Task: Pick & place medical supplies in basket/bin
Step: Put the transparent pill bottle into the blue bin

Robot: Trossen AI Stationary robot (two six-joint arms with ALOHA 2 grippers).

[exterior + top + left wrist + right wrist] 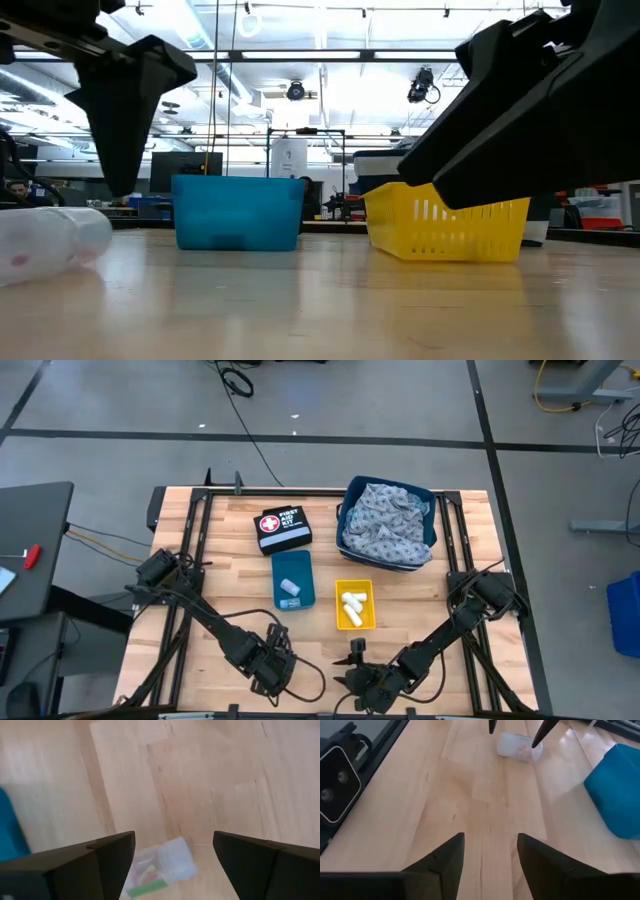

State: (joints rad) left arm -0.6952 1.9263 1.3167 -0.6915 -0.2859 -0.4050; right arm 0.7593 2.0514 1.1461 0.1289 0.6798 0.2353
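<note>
A small clear bottle [161, 866] with coloured bits inside lies on its side on the wood near the table's near edge. It also shows in the right wrist view [519, 745] and the low view [50, 240]. My left gripper [174, 840] hangs open just above it, pointing down, one finger on each side and neither touching. In the high view my left gripper [270, 665] hides the bottle. My right gripper [490, 837] is open and low over bare wood to the bottle's right [360, 680]. Two small clear bottles lie in the blue bin [305, 598], and white rolls [352, 605] lie in the yellow bin [367, 622].
A blue basket [350, 490] at the far right holds a patterned grey-blue cloth [388, 520]. The black first-aid pouch [283, 528] lies at the far middle. The blue bin [238, 210] and yellow bin [450, 225] stand mid-table, beyond both grippers. Bare wood lies between the grippers.
</note>
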